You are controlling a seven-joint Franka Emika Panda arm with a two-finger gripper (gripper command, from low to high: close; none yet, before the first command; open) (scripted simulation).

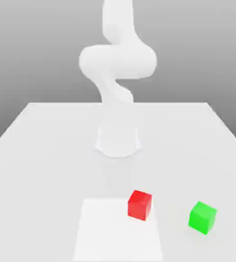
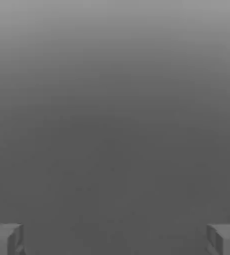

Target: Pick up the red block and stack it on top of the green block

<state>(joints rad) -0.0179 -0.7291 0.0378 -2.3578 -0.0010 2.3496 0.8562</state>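
On the table (image 1: pixel 38 153), unlabelled red block (image 1: pixel 140 204), green block (image 1: pixel 202 217); hand (image 2: pixel 115 239) wide open, seemingly empty.

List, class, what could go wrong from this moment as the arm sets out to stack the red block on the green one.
1. The red block sits turned at an angle on the table, so the open gripper may close on its corners and slip unless the wrist lines up.
2. The green block lies close by, toward the exterior view's right; a careless approach or carry could knock it.
3. Its top is small, so an off-centre release may topple the red block.
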